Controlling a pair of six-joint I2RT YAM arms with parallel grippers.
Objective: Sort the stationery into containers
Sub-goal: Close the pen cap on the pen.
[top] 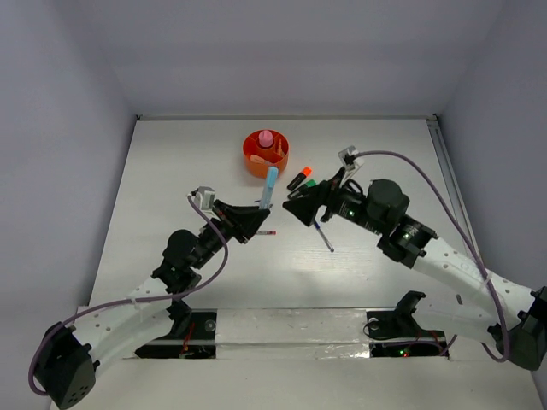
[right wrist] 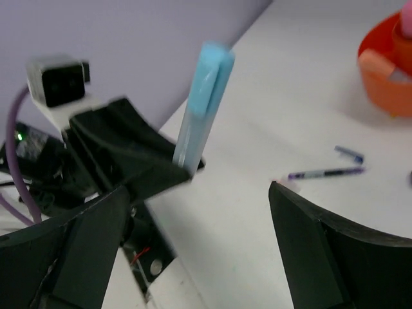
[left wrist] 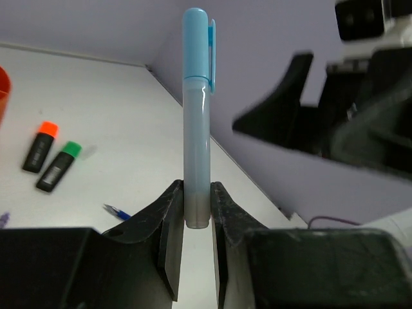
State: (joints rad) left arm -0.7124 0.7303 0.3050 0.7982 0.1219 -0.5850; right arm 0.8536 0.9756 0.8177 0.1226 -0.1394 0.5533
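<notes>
I'm not finding any text, brand or number that can be read in these shots. The light-blue marker [left wrist: 196, 116] is showing a plain barrel. Any print on the orange-capped highlighter [left wrist: 40, 147] and the green-capped highlighter [left wrist: 58, 166] is coming out too small to tell. The orange cup [top: 254, 162] is looking unmarked from here.

Light-blue marker [left wrist: 196, 129] glossy smooth plastic; orange cup [top: 248, 152] shiny plastic; table [top: 171, 171] matt, smooth

cup [top: 250, 162]: far middle of the desk [top: 171, 171]
long marker [top: 268, 188]: before the cup
short markers [top: 298, 179]: right of the cup
pen [top: 323, 235]: before them
</notes>
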